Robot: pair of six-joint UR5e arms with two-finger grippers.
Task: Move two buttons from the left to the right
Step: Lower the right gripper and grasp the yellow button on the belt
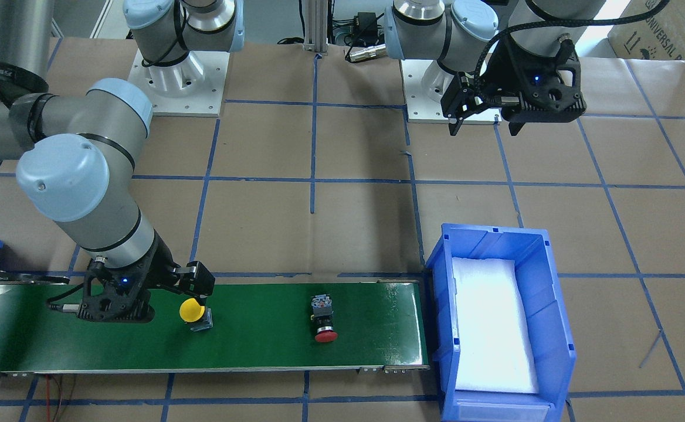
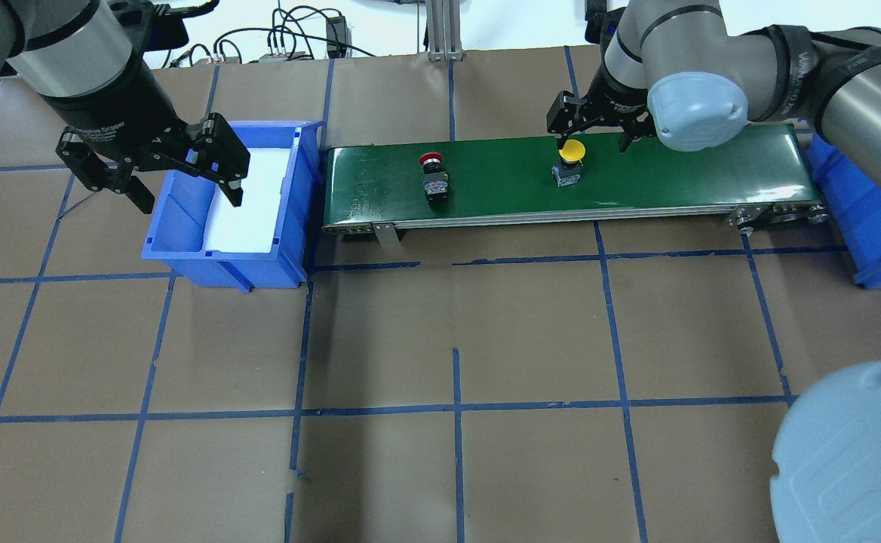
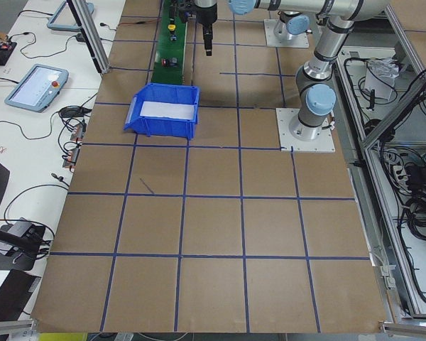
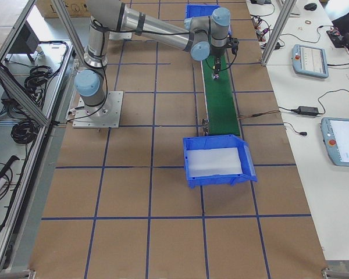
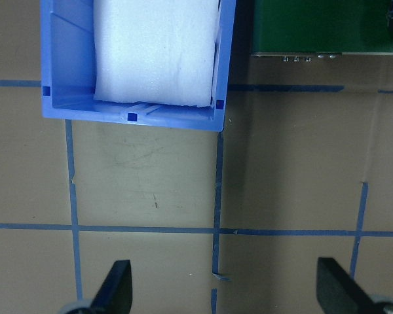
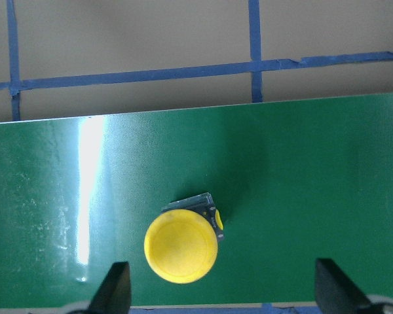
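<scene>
Yellow button (image 6: 181,250): cap up on the green conveyor belt (image 1: 260,346), between the spread fingers of the right gripper (image 6: 226,296), not gripped.
Red button (image 1: 325,321): on its side, near the belt's end by the blue bin.
Left gripper (image 2: 189,200): jaws wide, empty, raised near the blue bin (image 2: 184,260).

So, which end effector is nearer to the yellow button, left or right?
Right. The right end effector is open over the yellow button on the green conveyor belt; the left end effector hovers by the blue bin, past the belt's other end.
</scene>
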